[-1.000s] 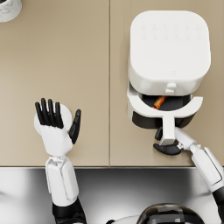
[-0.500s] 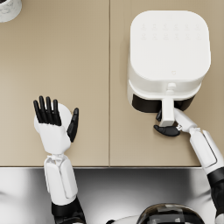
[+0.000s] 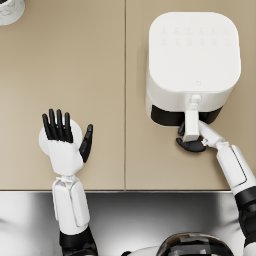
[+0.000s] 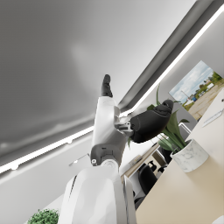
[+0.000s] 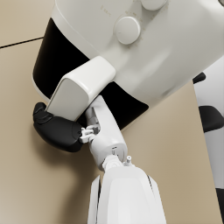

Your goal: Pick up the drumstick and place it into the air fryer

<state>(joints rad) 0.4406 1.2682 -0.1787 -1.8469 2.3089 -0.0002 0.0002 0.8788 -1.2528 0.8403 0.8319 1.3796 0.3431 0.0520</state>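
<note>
Left robot hand (image 4: 131, 118) raised, fingers apart, over white plate

The air fryer (image 3: 194, 67) drawer, seen pulled out a second ago with an orange piece lying in its basket, has been pushed fully in; only the dark front and the white handle (image 3: 191, 124) are left showing. The right hand (image 3: 191, 142), wrapped around the handle, has been carried forward with it toward the fryer body.
</note>
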